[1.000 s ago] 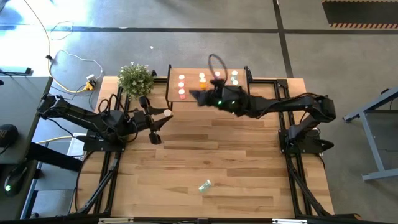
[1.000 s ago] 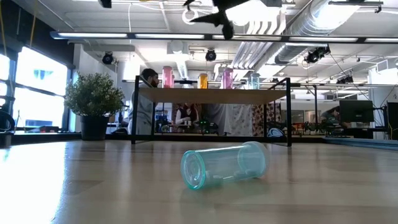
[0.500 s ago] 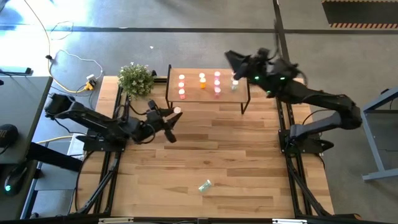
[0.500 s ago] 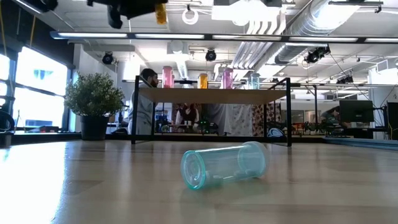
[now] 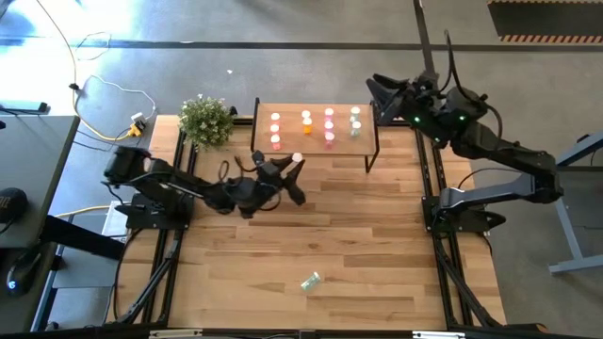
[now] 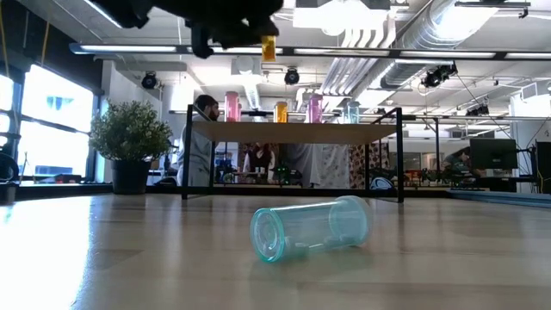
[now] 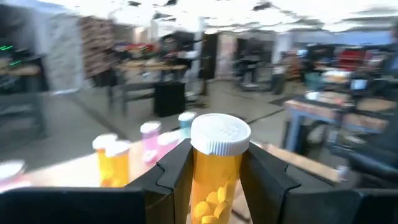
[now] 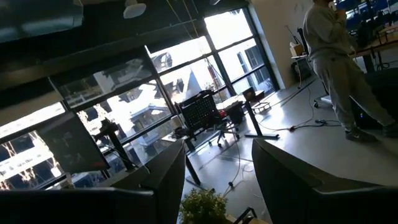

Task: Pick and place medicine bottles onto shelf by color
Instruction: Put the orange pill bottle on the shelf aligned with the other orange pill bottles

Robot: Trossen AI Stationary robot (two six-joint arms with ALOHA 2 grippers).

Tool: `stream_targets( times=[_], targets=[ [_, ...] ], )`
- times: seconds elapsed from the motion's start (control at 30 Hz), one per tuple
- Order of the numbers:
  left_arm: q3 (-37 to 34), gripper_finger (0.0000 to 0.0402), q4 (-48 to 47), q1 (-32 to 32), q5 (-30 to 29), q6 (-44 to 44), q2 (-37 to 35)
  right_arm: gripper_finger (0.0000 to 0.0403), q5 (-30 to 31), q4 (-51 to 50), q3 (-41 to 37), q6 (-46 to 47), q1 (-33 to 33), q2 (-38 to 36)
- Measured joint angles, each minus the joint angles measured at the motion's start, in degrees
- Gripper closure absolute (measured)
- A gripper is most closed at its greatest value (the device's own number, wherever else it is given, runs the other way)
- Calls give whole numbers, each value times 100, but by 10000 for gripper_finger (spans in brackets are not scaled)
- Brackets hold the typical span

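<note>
The left gripper (image 5: 292, 169) hangs above the bench (image 5: 377, 273), just in front of the shelf (image 5: 316, 143), and its fingers (image 7: 174, 171) are closed on an orange bottle (image 7: 214, 168) with a white cap. In the left wrist view yellow pills show through the bottle's wall, and the bottle stands upright between the two fingers. The low view shows the same bottle (image 6: 269, 47) held high, above the level of the shelf top.

The shelf stands at the back of the bench beside a potted plant (image 5: 205, 120). On it, pink bottles (image 5: 275, 129) stand at the plant end, then two orange bottles (image 5: 307, 121), more pink ones (image 5: 329, 125) and pale green ones (image 5: 355, 120) at the other end.

A clear teal bottle (image 6: 310, 228) lies on its side on the bench, well apart from the shelf, near the front edge.

The right gripper (image 5: 375, 91) is raised off to the right of the shelf, its fingers (image 8: 168, 177) parted and holding nothing.
</note>
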Motion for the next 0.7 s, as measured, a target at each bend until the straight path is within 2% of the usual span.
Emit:
stream_targets(
  times=[0.13, 0.2, 0.7],
  targets=[
    [268, 291, -11, 71, -827, -502, 461, 226, 0, -150, 0, -149, 2, -73],
    [394, 291, -7, 116, -1056, -675, 661, 226, 0, -162, 0, -273, 0, -85],
    [1203, 291, -7, 705, -1050, -867, 1695, 226, 0, -581, 0, -423, 2, -92]
  ],
)
